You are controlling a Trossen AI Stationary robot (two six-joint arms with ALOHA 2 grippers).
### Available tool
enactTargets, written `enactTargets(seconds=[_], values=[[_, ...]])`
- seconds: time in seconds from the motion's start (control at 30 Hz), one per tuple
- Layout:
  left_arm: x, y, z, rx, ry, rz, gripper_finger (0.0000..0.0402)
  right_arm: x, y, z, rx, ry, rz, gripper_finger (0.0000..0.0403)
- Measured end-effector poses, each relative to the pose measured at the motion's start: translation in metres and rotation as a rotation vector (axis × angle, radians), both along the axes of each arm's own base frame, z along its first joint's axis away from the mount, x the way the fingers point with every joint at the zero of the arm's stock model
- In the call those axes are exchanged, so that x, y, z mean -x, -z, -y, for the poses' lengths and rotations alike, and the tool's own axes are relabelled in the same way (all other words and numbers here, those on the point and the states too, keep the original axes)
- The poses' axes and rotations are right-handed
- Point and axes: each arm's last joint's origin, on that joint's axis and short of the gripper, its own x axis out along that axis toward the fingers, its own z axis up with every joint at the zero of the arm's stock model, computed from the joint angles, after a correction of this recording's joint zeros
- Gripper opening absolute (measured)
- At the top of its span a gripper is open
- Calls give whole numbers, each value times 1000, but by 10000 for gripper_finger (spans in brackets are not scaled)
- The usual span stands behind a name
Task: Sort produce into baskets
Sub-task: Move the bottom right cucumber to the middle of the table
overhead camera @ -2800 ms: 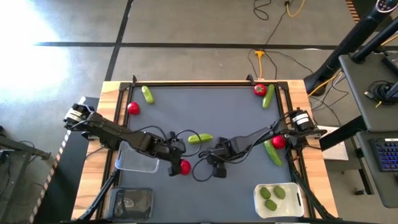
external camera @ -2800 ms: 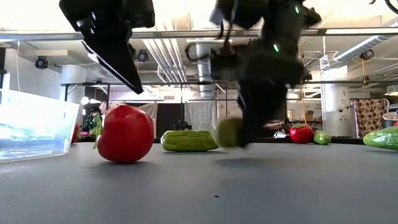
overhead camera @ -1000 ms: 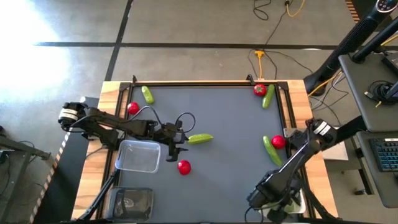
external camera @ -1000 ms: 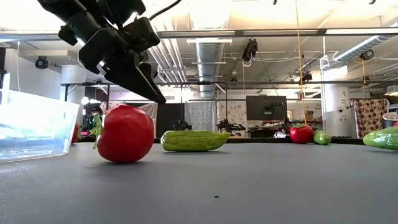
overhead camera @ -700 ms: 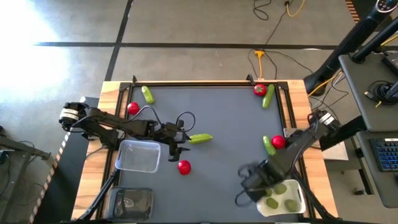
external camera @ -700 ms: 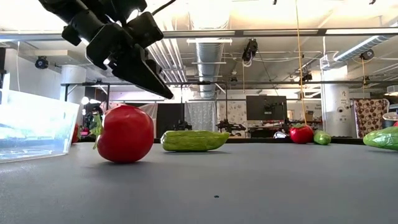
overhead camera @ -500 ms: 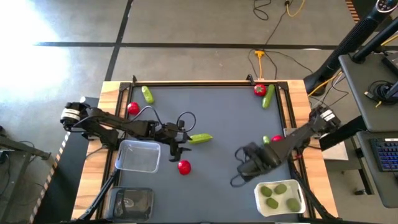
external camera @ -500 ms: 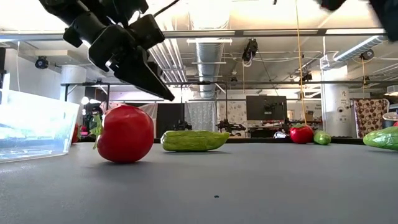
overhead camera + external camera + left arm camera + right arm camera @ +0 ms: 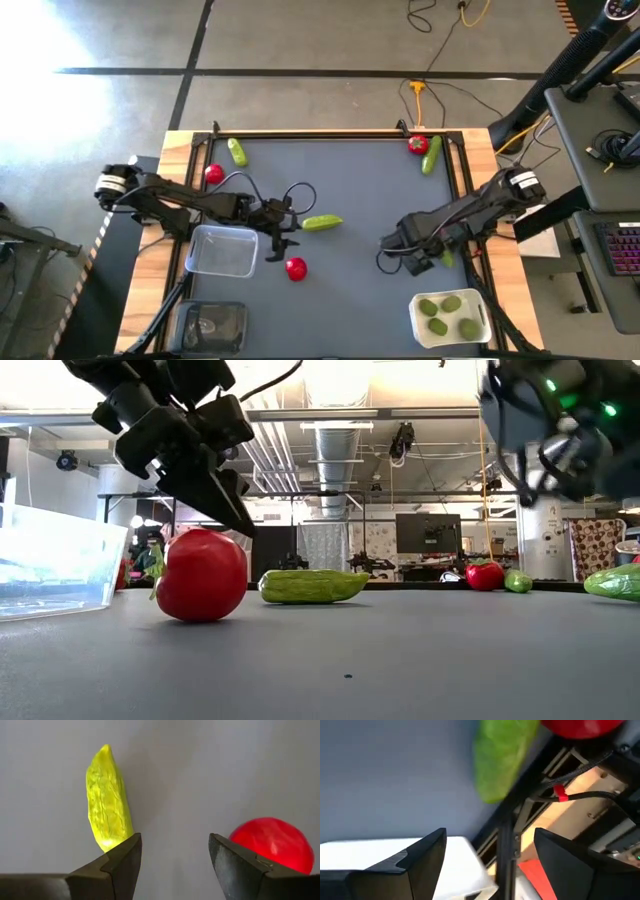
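1. Done so far: the white basket [image 9: 482, 322] at the table's 5 o'clock corner holds four limes [image 9: 449, 306], and no other lime lies loose on the table [image 9: 350, 190]. That group looks finished.
2. The clear basket [image 9: 222, 251] at 8 o'clock is empty, and the dark basket [image 9: 211, 324] at 7 o'clock shows no produce that I can make out.
3. Left to sort: three tomatoes in plain sight, one near the centre [image 9: 296, 267], one at 10 o'clock [image 9: 214, 173], one at 1 o'clock [image 9: 417, 144]. A fourth by the right edge shows only in the right wrist view [image 9: 582, 727].
4. Cucumbers also remain: one at the centre [image 9: 322, 223], one at 11 o'clock [image 9: 237, 152], one at 1 o'clock [image 9: 431, 158], and one partly hidden under the right arm at 3 o'clock [image 9: 502, 755].
5. The left gripper [image 9: 284, 236] hangs between the central cucumber and the central tomato, fingers spread and empty; I judge it is lining up on one of the two.
6. The right gripper [image 9: 402, 253] sits right of centre, fingers apart, holding nothing.
7. Roughly a third of the sorting appears complete.
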Motion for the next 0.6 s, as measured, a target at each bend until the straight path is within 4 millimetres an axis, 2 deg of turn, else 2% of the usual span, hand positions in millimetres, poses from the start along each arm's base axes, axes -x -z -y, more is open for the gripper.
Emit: enactTargets(seconds=[0.33,0.47,0.6], values=[[-1,-1,0,-8,3,20,213,26,41,12,26,25,67,286],[-1,-1,0,-13,5,25,213,27,50,13,13,17,112,257],[-1,0,0,-17,6,25,213,26,52,13,19,-23,145,208]])
